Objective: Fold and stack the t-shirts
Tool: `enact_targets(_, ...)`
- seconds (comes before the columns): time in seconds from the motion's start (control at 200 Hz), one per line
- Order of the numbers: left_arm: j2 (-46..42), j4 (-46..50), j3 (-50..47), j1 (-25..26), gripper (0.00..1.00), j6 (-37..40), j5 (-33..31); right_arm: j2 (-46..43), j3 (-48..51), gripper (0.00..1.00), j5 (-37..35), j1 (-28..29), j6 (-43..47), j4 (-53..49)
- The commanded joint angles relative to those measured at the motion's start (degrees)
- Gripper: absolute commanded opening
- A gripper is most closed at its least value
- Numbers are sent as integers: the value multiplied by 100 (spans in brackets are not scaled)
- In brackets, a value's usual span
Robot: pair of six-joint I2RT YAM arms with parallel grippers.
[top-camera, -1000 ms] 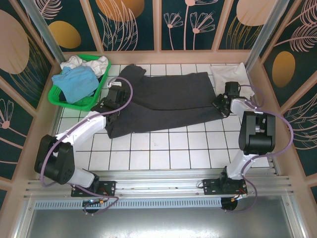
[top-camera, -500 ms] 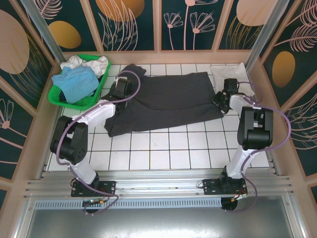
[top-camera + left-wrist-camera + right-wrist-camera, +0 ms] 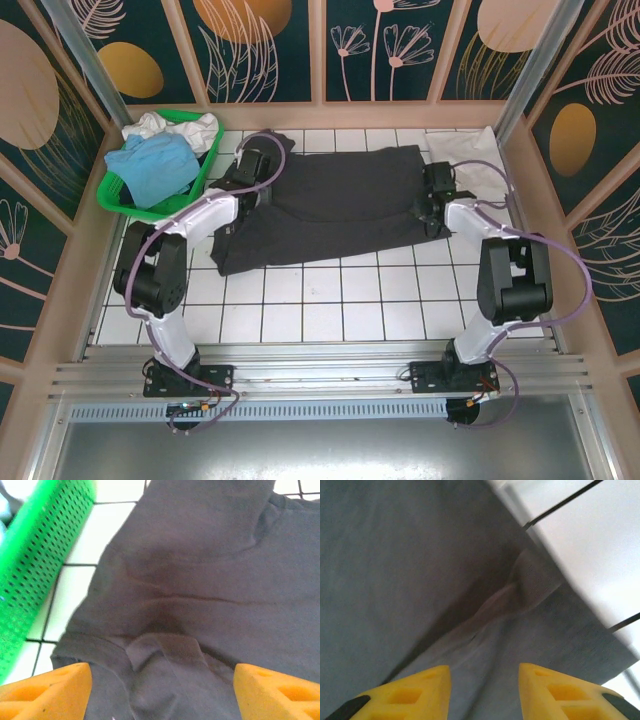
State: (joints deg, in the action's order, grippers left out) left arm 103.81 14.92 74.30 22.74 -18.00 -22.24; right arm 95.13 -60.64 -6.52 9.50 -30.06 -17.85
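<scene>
Fingers (image 3: 50, 685) of my left gripper (image 3: 162, 672) are spread wide with nothing between them, hovering just over the black shirt (image 3: 340, 200) near its left end. My right gripper (image 3: 482, 680) has its fingers (image 3: 415, 690) parted too, less widely and empty, above the shirt's right edge.

Biggest thing under me is the tiled table (image 3: 320, 300). The black shirt lies across its far half, apparently doubled over, with uneven long edges. My worry starts there. Neither end is pinned, so if I close on the top layer alone, the lower one would lag and the fold would skew. If my two sides bite at different depths, the cloth would twist as it lifts.

Next, the green basket (image 3: 115, 195) sits just beside the shirt's left end, holding a blue shirt (image 3: 155, 165) and a white shirt (image 3: 185, 128). A sideways swing of my left arm could knock its rim or snag the sleeve on it. The other white shirt (image 3: 460, 150) lies in the far right corner, close against the black one, and my right fingers might catch both together.

Smallest: a pinched pleat (image 3: 160, 650) lies between my left fingers and a ridge (image 3: 502, 597) runs ahead of my right. Folded over as they are, they would set creases into the stack.
</scene>
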Motion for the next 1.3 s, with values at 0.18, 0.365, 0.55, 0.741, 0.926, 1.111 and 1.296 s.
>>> enact_targets(0.18, -733, -850, -1808, -13, 74, -828, 1723, 210, 935, 41, 620, -131, 12, 696)
enact_targets(0.365, -619, -717, -2178, -29, 75, -971, 1118, -45, 1591, 41, 657, -251, -123, 643)
enact_targets(0.55, -603, -402, -2183, -67, 78, -812, 519, -445, 2196, 31, 637, -298, -305, 305)
enact_targets(0.741, -308, -338, -2111, -113, 78, -758, 349, -1174, 2382, 25, 388, -395, -333, -140)
enact_targets(0.926, -368, -437, -2306, -111, 75, -808, 716, -1433, 2182, 40, 353, -726, -242, -37)
enact_targets(1.111, -706, -488, -2763, -105, 73, -937, 733, -958, 2016, 39, 98, -853, -204, 216)
enact_targets(1.296, -731, -489, -2963, -108, 71, -1082, 731, -1148, 2007, 13, -97, -971, -168, -50)
